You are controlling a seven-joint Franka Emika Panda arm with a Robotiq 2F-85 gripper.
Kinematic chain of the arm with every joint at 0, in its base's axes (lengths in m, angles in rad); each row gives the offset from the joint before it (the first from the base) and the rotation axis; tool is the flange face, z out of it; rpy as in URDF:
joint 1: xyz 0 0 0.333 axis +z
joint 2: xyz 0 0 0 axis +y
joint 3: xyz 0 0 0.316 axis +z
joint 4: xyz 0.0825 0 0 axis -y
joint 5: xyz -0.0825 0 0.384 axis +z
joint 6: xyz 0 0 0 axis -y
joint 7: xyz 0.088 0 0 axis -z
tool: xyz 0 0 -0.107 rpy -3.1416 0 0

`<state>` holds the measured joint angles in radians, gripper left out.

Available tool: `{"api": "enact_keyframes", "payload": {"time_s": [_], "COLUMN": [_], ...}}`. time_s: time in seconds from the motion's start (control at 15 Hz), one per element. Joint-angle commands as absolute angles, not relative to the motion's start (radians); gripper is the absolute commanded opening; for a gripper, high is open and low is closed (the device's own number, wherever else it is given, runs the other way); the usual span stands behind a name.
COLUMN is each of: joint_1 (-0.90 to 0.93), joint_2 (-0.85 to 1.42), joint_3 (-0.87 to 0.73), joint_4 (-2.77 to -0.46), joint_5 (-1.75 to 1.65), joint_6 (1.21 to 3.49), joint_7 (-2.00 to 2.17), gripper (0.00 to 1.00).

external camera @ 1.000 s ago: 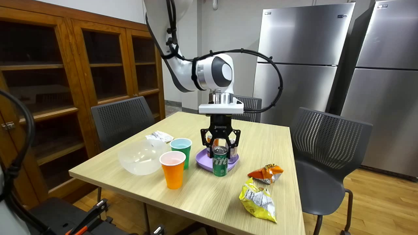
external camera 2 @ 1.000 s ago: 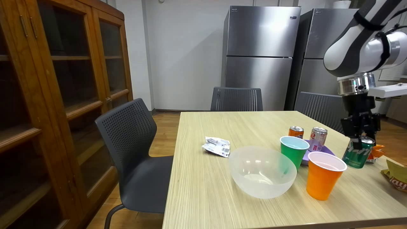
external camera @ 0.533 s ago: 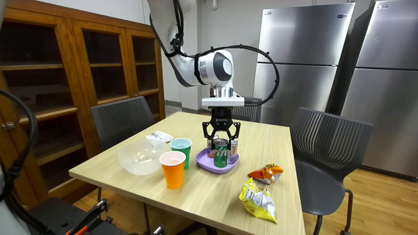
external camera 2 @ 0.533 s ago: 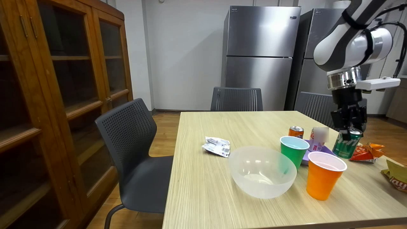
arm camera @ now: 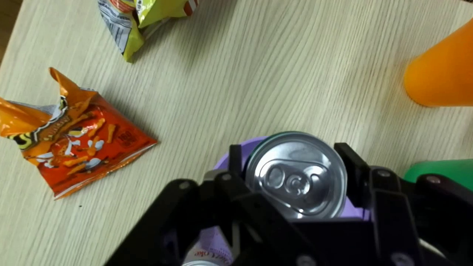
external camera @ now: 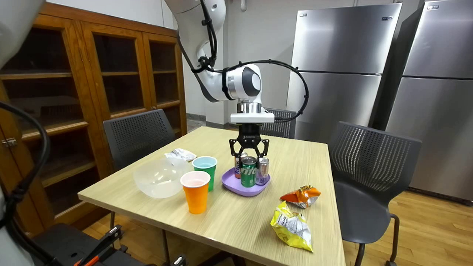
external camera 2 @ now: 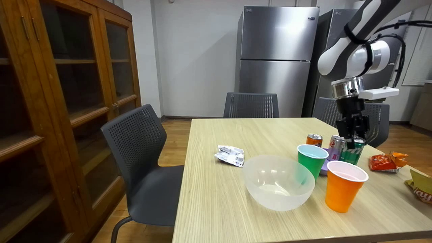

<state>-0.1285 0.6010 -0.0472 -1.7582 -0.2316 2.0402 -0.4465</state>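
My gripper (external camera: 249,163) is shut on a green soda can (external camera: 248,176), its fingers on either side of the upper part. In the wrist view the can's silver top (arm camera: 295,181) sits between the two black fingertips. Upright, the can is over the purple plate (external camera: 242,191); whether its base touches the plate I cannot tell. Close beside it stand a silver can (external camera 2: 336,147) and an orange can (external camera 2: 314,139). The wrist view shows part of the silver can (arm camera: 212,253) below the gripper's linkage.
A green cup (external camera: 205,166), an orange cup (external camera: 196,192) and a frosted bowl (external camera 2: 278,184) stand beside the plate. An orange snack bag (arm camera: 85,136) and a yellow one (external camera: 292,227) lie at the other side. A white packet (external camera 2: 230,155) lies farther off. Chairs surround the table.
The green can has travelled with my gripper from the plate's front edge to over the plate, close to the silver can. It rose at first, then came slightly lower. Other objects stayed put.
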Motion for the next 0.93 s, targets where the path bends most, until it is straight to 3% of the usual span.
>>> {"api": "enact_keyframes", "payload": {"time_s": [0.0,0.87], "joint_1": [-0.129,-0.119], "joint_2": [0.670,0.772], "joint_3": [-0.033,-0.022], "joint_4": [-1.644,-1.514], "joint_5": [-0.240,-0.243], "joint_6": [1.960,1.889], "joint_7": [-0.475,-0.478], "gripper": [0.38,0.38]}}
